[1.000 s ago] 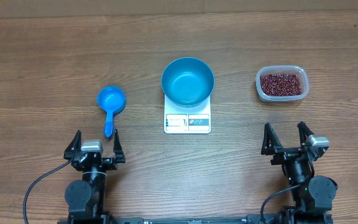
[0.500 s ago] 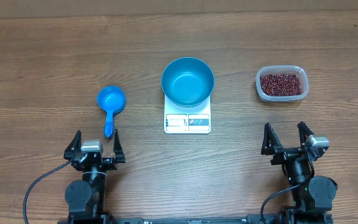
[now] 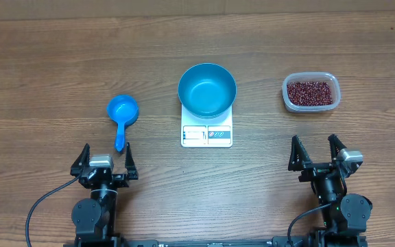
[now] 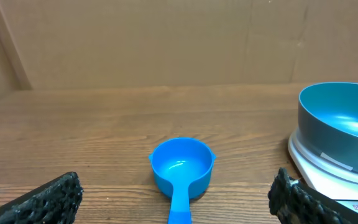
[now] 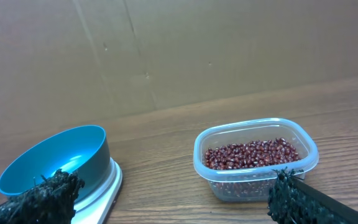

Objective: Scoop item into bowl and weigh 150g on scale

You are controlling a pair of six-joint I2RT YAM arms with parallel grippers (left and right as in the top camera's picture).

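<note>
step: pre-scoop, bowl [image 3: 207, 89] empty | left gripper [image 3: 105, 152], right gripper [image 3: 314, 145]: jaws apart, holding nothing | next: grasp scoop [image 3: 122, 112] just ahead of left gripper

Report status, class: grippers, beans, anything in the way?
Left gripper, right gripper open, empty. Beans in tub; bowl empty on scale; scoop lying ahead of left gripper. Nothing in the way.

The readout on the scale [image 3: 206, 135] is too tiny to read from overhead. Left wrist view crops the bowl [image 4: 344, 121] on it, plus the scoop [image 4: 182, 167] handle beside it.
</note>
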